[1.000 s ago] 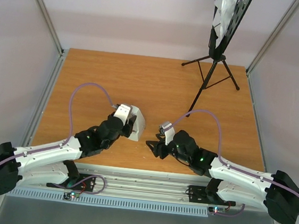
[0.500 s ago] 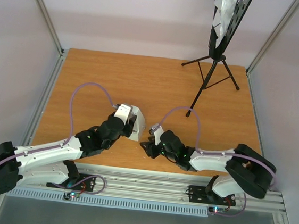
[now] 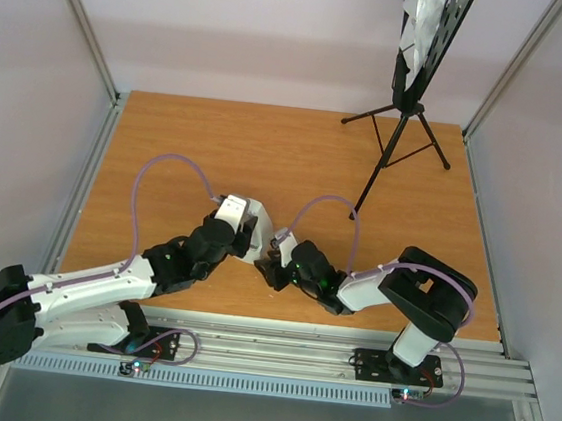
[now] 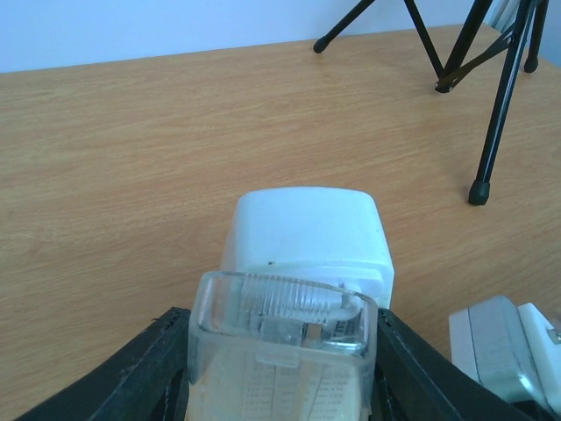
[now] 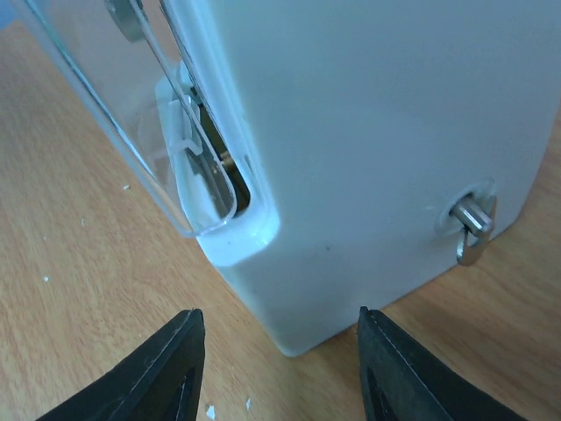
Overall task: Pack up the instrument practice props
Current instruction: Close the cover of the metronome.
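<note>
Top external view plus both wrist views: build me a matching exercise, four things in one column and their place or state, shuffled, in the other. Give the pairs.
Things
1 metronome
2 music stand
3 sheet-music pages
4 right gripper

Place or state
A open, close to the metronome's lower corner
B up on the music stand
C standing at the far right of the table
D clamped in the left gripper

Pairs: 1-D, 2-C, 3-B, 4-A

Wood bench (image 3: 218,144) carries white metronome (image 3: 262,231) near front centre, black tripod music stand (image 3: 409,105) at far right.
</note>
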Controlling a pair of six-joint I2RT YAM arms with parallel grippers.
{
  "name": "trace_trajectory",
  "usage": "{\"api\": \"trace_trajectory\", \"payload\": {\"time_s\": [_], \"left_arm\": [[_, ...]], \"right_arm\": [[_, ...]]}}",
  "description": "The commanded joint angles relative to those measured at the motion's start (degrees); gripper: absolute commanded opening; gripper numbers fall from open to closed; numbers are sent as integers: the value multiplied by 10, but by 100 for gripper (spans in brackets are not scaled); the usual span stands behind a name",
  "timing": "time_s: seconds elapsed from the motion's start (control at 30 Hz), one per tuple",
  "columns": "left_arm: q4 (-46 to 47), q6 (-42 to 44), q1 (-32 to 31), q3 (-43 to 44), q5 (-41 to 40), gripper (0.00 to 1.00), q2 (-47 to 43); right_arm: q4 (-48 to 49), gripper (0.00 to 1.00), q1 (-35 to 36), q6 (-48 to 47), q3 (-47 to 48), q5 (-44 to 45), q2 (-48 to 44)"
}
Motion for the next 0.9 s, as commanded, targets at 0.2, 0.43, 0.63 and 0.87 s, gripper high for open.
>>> {"api": "trace_trajectory", "payload": {"time_s": [0.2, 0.43, 0.63, 0.87], "left_arm": [[20, -30, -3, 28, -4, 44, 17], [23, -46, -4, 26, -15, 44, 28], [20, -56, -6, 25, -38, 44, 21], [15, -53, -15, 23, -62, 44, 8]], "right_arm": [[46, 48, -2, -15, 15, 1, 26], [47, 47, -1, -15, 14, -5, 29], [49, 47, -1, -15, 14, -12, 32], [50, 46, 8, -13, 15, -9, 33]]}}
